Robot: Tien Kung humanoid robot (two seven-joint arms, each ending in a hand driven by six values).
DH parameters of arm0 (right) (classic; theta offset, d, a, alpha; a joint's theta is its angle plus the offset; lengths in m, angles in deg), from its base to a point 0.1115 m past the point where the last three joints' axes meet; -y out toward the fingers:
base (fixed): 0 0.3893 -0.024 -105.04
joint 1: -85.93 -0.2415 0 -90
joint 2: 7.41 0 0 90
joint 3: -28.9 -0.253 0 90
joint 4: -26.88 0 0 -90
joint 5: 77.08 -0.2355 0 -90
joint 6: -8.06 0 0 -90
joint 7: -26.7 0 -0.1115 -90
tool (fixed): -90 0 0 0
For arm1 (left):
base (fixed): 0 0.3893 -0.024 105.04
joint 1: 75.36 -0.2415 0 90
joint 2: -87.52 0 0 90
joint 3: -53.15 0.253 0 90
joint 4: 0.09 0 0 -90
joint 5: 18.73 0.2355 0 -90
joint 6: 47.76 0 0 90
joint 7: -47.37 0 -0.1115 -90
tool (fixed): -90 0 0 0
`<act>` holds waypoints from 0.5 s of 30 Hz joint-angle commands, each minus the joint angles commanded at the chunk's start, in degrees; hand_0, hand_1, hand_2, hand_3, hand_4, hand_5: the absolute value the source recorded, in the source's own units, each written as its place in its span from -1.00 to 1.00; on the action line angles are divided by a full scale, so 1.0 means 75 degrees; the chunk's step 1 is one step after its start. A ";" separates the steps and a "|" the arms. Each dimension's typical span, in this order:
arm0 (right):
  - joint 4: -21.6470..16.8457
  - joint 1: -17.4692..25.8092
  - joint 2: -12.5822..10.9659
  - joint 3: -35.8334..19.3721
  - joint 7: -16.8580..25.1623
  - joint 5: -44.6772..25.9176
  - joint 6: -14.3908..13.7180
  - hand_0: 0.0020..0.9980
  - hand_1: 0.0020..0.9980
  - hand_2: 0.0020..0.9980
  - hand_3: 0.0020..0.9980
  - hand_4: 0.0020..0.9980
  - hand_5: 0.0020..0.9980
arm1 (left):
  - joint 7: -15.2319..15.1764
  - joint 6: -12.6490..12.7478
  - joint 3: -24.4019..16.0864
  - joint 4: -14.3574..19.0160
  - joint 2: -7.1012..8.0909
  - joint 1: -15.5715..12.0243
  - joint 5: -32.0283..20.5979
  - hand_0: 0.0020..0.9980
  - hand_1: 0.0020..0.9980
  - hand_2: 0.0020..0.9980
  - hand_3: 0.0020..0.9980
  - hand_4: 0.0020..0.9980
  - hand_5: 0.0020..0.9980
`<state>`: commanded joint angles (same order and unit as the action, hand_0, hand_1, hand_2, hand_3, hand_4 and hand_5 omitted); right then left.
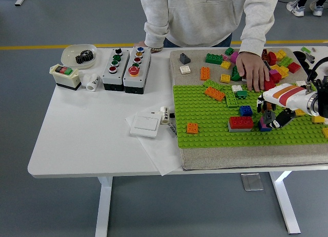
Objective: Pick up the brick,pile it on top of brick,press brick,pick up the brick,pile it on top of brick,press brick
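Right hand [274, 114] low over the green baseplate [205, 132], dark fingers [268, 117] curled down onto a small magenta-and-blue brick [265, 125] just beside the red-on-grey stack [241, 123], seemingly seating it on the studs; person's hand [253, 71] steadying the loose pile.

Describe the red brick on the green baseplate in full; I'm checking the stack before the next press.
The red brick is a wide, studded block of glossy plastic. It sits flat and upright on a grey brick of like footprint, which rests on the green baseplate towards its front. A small blue brick stands just behind it. The right hand is close beside its right end; whether they touch is unclear.
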<state>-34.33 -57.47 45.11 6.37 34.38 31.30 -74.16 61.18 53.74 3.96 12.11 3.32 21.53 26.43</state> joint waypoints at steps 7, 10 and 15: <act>0.0003 0.0029 0.0005 -0.0058 0.0000 0.0014 -0.0037 -0.38 -0.09 0.26 0.33 0.83 -0.67 | 0.0013 -0.0009 -0.0005 0.0006 0.0003 -0.0017 0.0028 0.53 0.58 0.56 0.36 0.53 0.27; -0.0017 0.0047 -0.0006 -0.0094 -0.0017 0.0025 -0.0014 -0.38 -0.09 0.26 0.33 0.83 -0.67 | 0.0013 -0.0010 -0.0004 0.0006 0.0004 -0.0023 0.0029 0.53 0.58 0.56 0.36 0.53 0.27; -0.0087 0.0118 -0.0025 -0.0309 -0.0035 0.0047 -0.0012 -0.39 -0.08 0.37 0.56 0.98 -0.59 | 0.0014 -0.0016 0.0019 0.0007 0.0010 -0.0018 0.0014 0.53 0.58 0.56 0.36 0.53 0.27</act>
<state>-34.98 -56.59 44.92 4.05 34.12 31.65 -74.25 61.29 53.62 4.10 12.16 3.39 21.40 26.53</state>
